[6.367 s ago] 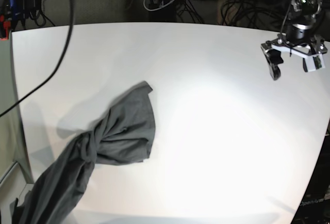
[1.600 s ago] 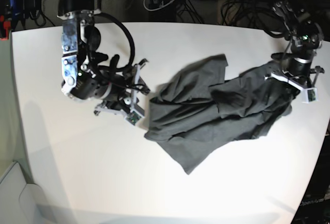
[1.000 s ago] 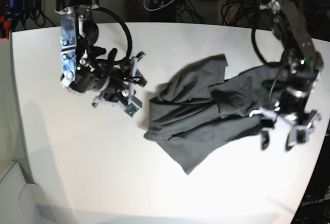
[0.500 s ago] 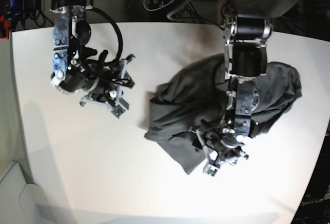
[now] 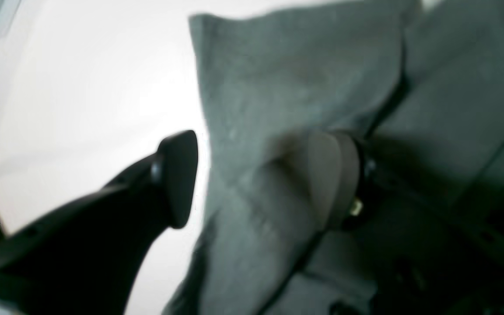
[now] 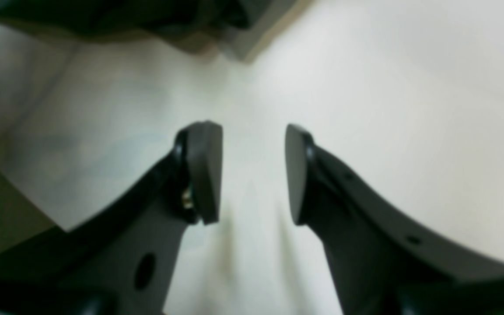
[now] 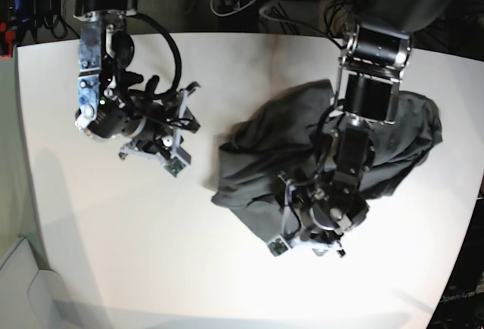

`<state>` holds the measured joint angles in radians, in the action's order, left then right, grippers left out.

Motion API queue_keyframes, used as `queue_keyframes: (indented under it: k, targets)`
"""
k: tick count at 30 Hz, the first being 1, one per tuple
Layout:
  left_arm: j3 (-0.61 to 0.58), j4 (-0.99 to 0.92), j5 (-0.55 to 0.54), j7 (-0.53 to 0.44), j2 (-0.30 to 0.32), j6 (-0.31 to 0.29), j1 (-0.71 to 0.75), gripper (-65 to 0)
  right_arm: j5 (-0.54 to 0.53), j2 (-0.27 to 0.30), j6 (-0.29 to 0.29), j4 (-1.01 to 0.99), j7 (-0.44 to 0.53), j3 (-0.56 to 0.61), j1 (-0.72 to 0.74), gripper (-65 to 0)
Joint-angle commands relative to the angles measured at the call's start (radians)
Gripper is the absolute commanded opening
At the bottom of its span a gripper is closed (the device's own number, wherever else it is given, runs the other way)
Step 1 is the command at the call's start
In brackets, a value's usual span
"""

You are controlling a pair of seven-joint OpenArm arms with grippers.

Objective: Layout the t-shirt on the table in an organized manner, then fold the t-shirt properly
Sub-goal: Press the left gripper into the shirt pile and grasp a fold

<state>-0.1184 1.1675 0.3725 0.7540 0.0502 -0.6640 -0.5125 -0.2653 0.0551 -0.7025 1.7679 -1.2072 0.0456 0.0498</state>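
The t-shirt (image 7: 302, 155) is lying crumpled on the right half of the white bench (image 7: 113, 231). The left hand (image 5: 260, 175) is hovering with fingers parted astride a cloth fold. The right hand (image 6: 252, 173) is hanging open and empty over bare bench.

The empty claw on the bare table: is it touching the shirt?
Apart. The right wrist view shows the right gripper open over bare table, the t-shirt away.

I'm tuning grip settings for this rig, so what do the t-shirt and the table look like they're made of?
The t-shirt: soft matte charcoal-grey knit, probably cotton; it bunches into loose folds and creases. The table: hard, smooth white top, likely laminate or coated board; lamp glare shows a slight sheen.
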Motion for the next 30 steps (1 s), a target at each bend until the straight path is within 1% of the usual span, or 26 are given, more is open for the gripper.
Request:
queue_keyframes:
  k: [1, 2, 4, 8, 14, 17, 22, 26, 30]
  targets:
    - [-0.004, 0.039, -0.008, -0.001, 0.001, -0.01, -0.038, -26.1, -0.012, 0.002, 0.004, 0.016, 0.017, -0.002, 0.015, -40.0]
    - [-0.005, 0.059, -0.008, 0.012, 0.007, -0.024, -0.038, -26.1, -0.012, 0.002, 0.004, 0.016, 0.017, -0.002, 0.015, -40.0]
    - [-0.005, 0.091, -0.008, 0.034, 0.014, -0.033, -0.036, -26.1, -0.012, -0.001, 0.004, 0.016, 0.017, -0.002, 0.015, -40.0]
    - [-0.007, 0.073, -0.007, 0.04, 0.014, -0.034, -0.034, -26.1, -0.012, -0.001, 0.004, 0.016, 0.017, -0.002, 0.015, -40.0]
    - [-0.134, 0.015, -0.008, 0.04, 0.027, -0.034, -0.031, -26.1, -0.012, 0.001, 0.004, 0.016, 0.017, -0.002, 0.029, -40.0]
    - [-0.159, 0.01, -0.011, 0.046, 0.021, -0.034, -0.031, -26.1, -0.012, 0.001, 0.004, 0.016, 0.017, -0.002, 0.031, -40.0]
    - [-0.16, 0.007, -0.008, 0.039, 0.02, -0.034, -0.031, -26.1, -0.012, 0.002, 0.004, 0.014, 0.017, -0.002, 0.031, -40.0]
    - [-0.159, -0.056, -0.008, 0.034, 0.02, -0.034, -0.031, -26.1, -0.012, 0.002, 0.004, -0.02, 0.028, -0.002, 0.031, -40.0]
    - [-0.155, -0.094, -0.008, -0.023, 0.018, -0.034, -0.031, -26.1, -0.012, 0.002, 0.004, -0.061, 0.074, -0.002, 0.028, -40.0]
